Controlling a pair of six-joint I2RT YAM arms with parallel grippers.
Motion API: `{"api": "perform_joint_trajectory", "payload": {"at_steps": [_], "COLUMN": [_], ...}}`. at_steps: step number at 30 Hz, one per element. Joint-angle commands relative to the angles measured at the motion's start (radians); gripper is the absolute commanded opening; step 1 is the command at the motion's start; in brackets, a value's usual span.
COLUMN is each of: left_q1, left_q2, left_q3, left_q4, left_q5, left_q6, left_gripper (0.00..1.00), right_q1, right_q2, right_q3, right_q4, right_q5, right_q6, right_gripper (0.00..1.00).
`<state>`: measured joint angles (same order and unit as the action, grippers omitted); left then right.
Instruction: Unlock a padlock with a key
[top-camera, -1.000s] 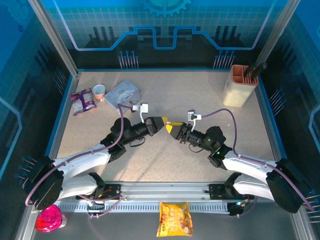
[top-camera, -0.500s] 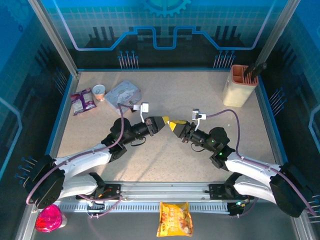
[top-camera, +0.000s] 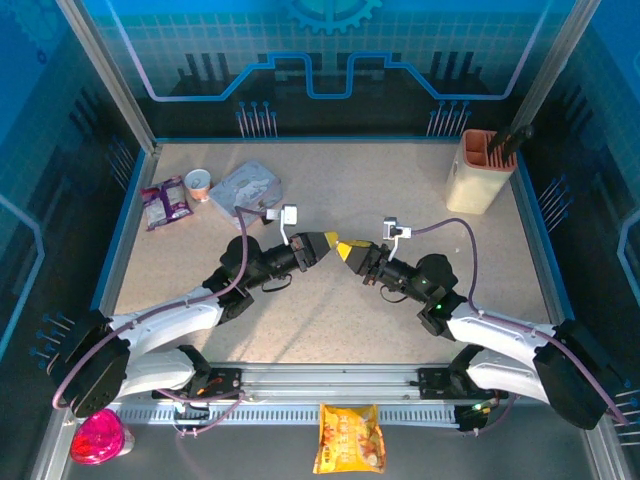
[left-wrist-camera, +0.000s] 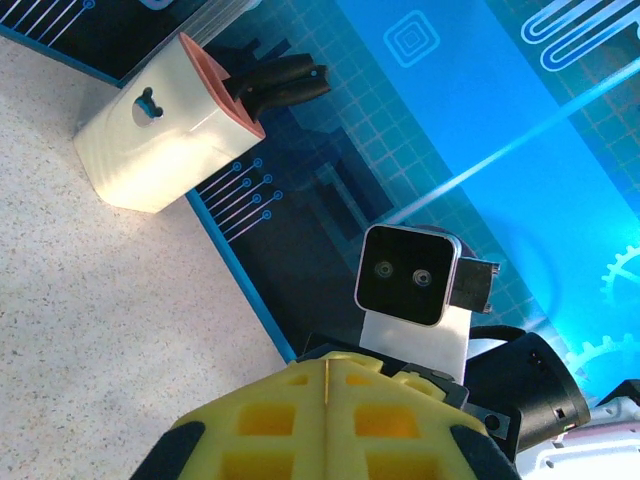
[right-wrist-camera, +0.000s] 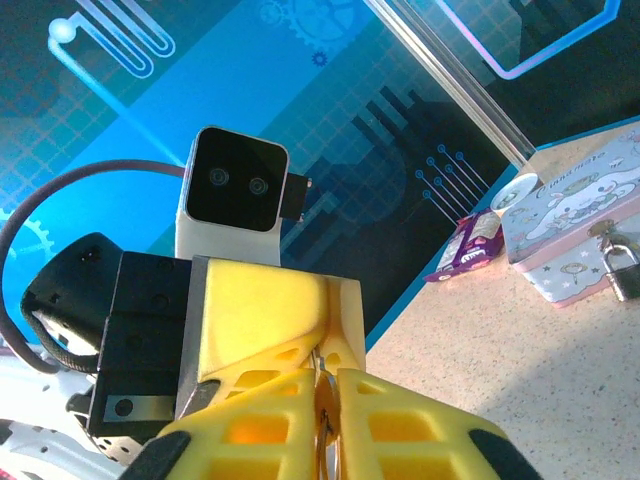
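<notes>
Right end effector (top-camera: 347, 251) has barely moved over the last second, and its yellow tip still meets the left end effector (top-camera: 323, 244) nose to nose above the middle of the worktop (top-camera: 400, 190). A second ago there was already hardly a gap between them. Both are pinched shut. From the right wrist, a thin sliver (right-wrist-camera: 322, 384) shows in the seam of its fingers (right-wrist-camera: 400, 425) (the key, I'd guess, though it is too small to be sure). That looks to me like a hand-over or a regrip, not the unlocking itself. The padlock (right-wrist-camera: 620, 262) hangs against the side of the pale blue tin (top-camera: 245, 184), close beside the left arm's wrist camera in the top view, left of centre, its shackle apparently closed.
</notes>
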<state>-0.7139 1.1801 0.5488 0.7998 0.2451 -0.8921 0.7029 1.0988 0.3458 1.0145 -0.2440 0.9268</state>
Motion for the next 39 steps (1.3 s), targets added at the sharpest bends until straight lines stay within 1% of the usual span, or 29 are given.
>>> {"api": "perform_joint_trajectory", "payload": {"at_steps": [1,3,10,12,14,17,19,20,21,23,24,26,27,31,34,36,39], "left_q1": [-0.006,-0.006,-0.006,-0.007,-0.006,0.002,0.019,0.031,0.054,0.099,0.113,0.128,0.135,0.157,0.171,0.184,0.218], "left_q2": [0.010,0.008,0.010,0.007,-0.001,-0.054,-0.110,-0.131,-0.144,-0.153,-0.155,-0.153,-0.142,-0.042,0.067,0.141,0.268], "left_q3": [0.009,0.007,0.000,0.003,0.020,0.069,0.092,0.102,0.126,0.178,0.201,0.239,0.260,0.372,0.441,0.472,0.512], "left_q4": [0.042,0.044,0.047,0.035,-0.016,-0.205,-0.350,-0.409,-0.484,-0.625,-0.695,-0.817,-0.882,-1.109,-1.205,-1.240,-1.246], "left_q5": [0.016,0.012,-0.009,-0.010,0.006,0.008,-0.043,-0.058,-0.057,-0.046,-0.061,-0.132,-0.179,-0.367,-0.499,-0.561,-0.570], "left_q6": [0.008,0.012,0.024,0.027,0.055,0.148,0.209,0.225,0.241,0.274,0.296,0.334,0.350,0.375,0.344,0.306,0.277], "left_gripper": [0.00,0.00,0.00,0.05,0.09,0.24,0.40,0.47,0.50,0.52,0.55,0.64,0.66,0.66,0.67,0.68,0.68], "right_q1": [-0.008,-0.009,-0.008,-0.008,-0.008,-0.011,-0.016,-0.018,-0.022,-0.029,-0.032,-0.034,-0.036,-0.036,-0.036,-0.036,-0.036], "right_q2": [-0.010,-0.013,-0.032,-0.045,-0.063,-0.108,-0.158,-0.182,-0.209,-0.256,-0.277,-0.313,-0.331,-0.403,-0.445,-0.469,-0.511], "right_q3": [0.010,0.011,0.011,0.013,0.013,0.011,0.016,0.018,0.017,0.018,0.023,0.029,0.030,0.018,0.003,-0.006,-0.031], "right_q4": [0.031,0.029,-0.001,-0.026,-0.058,-0.141,-0.249,-0.295,-0.345,-0.428,-0.469,-0.535,-0.561,-0.636,-0.666,-0.681,-0.691], "right_q5": [-0.010,-0.006,0.008,0.013,0.025,0.050,0.078,0.090,0.104,0.122,0.126,0.136,0.142,0.165,0.168,0.167,0.167], "right_q6": [-0.002,-0.002,-0.001,-0.013,-0.024,-0.059,-0.095,-0.113,-0.134,-0.168,-0.181,-0.206,-0.216,-0.239,-0.249,-0.251,-0.247], "right_gripper": [0.09,0.09,0.02,0.00,0.00,0.00,0.00,0.00,0.00,0.00,0.00,0.00,0.00,0.00,0.00,0.00,0.00]}}
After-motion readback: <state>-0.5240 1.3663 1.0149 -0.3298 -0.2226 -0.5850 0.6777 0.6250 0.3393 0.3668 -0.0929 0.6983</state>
